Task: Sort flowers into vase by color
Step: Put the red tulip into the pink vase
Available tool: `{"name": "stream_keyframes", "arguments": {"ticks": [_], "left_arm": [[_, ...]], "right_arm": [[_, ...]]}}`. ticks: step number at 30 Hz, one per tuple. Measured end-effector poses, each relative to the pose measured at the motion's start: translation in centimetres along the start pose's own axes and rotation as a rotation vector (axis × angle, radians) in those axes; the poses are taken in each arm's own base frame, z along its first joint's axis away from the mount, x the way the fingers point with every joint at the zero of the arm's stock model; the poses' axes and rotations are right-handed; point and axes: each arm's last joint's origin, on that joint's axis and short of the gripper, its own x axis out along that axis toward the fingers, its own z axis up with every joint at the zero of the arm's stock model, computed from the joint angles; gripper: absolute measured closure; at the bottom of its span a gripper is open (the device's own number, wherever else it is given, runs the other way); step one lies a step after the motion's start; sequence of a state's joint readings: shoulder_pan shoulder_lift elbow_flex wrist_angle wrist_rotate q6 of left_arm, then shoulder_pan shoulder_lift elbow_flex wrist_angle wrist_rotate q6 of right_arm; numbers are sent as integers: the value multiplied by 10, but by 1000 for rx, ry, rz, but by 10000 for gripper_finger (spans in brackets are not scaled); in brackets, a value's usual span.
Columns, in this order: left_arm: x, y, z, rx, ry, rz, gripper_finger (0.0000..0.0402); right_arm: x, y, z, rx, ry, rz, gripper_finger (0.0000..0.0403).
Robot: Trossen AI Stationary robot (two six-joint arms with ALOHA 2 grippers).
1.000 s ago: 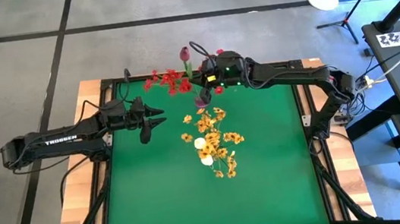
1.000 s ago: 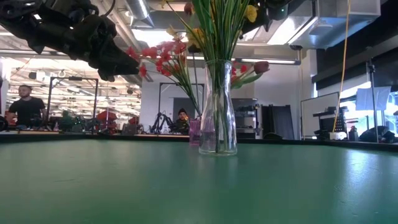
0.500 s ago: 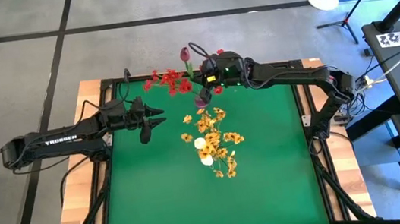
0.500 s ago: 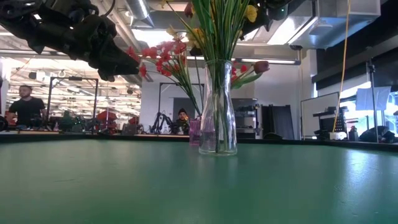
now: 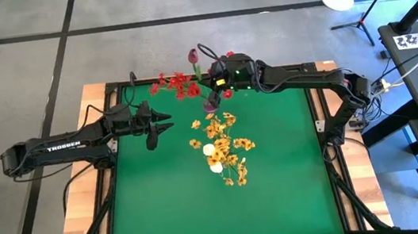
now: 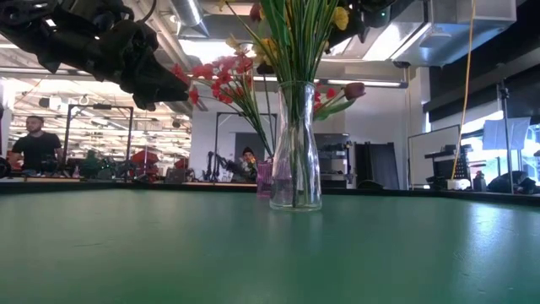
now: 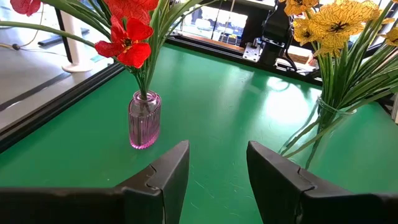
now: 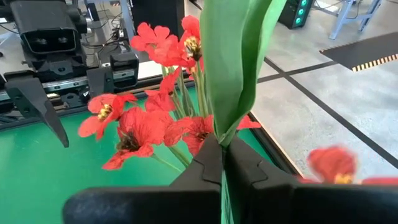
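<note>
My right gripper (image 8: pixel 222 163) has its fingers clamped on a magenta tulip stem (image 8: pixel 239 68) near the tabletop's far edge, above the pink vase (image 7: pixel 144 120) of red flowers (image 5: pixel 177 83). Left gripper (image 7: pixel 216 163), fingers parted and empty, waits by the left edge. Next I need to let this stem go into the matching pink vase.

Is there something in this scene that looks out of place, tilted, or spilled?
Nothing is spilled or fallen. The clear glass vase with yellow-orange blossoms and the small pink ribbed vase with red blossoms both stand upright. One oddity: white tulip buds sit among the yellow ones. The right gripper is shut on a green stem.
</note>
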State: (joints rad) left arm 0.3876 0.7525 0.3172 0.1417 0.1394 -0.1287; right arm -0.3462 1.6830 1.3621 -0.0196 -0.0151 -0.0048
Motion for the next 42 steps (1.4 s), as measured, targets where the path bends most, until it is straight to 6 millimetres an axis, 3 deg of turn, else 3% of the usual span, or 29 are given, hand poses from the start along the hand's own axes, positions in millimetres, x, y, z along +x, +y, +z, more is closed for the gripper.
{"name": "stream_keyframes", "arguments": {"ticks": [13, 22, 29, 38, 42], "left_arm": [[0, 0, -2, -3, 22, 3, 246], [0, 0, -2, 1, 22, 3, 246], [0, 0, -2, 1, 22, 3, 246], [0, 0, -2, 1, 25, 3, 246], [0, 0, -3, 0, 29, 4, 246]], "right_arm": [[16, -1, -41, 35, 89, -20, 403], [16, -1, -42, 46, 93, -33, 401], [24, -1, -56, 58, 170, -37, 400], [22, 4, -55, 48, 166, -28, 398], [21, 5, -54, 44, 167, 26, 376]]}}
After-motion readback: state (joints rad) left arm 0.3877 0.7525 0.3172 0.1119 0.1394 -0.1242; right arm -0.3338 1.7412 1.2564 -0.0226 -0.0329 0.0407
